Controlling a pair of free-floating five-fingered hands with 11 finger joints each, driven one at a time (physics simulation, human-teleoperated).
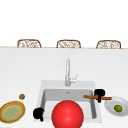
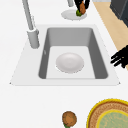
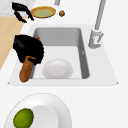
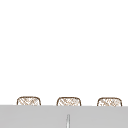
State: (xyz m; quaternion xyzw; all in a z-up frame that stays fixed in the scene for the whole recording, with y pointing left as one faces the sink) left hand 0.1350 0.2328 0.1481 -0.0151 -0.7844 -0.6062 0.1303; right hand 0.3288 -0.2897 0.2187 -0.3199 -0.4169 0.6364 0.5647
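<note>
My right hand [image 1: 99,93] is shut on a brown wooden stick [image 1: 90,96] that lies level over the sink's right rim, next to a white plate [image 1: 111,105] holding a green lime [image 1: 118,108]. In the right side view this hand [image 3: 27,48] grips the stick [image 3: 25,71] above the sink's edge. My left hand [image 1: 38,113] hovers at the sink's front left corner, and in the left side view the hand [image 2: 120,57] has spread fingers holding nothing. A red round thing [image 1: 67,113] blocks the front view of the sink's front. The side views show a white round bowl [image 2: 69,62] on the basin floor.
A yellow-rimmed plate [image 1: 12,112] and a small brown nut-like ball [image 1: 22,96] lie on the counter left of the sink. The tall faucet [image 1: 67,72] stands behind the basin. Three woven chair backs [image 1: 68,44] line the far edge of the counter.
</note>
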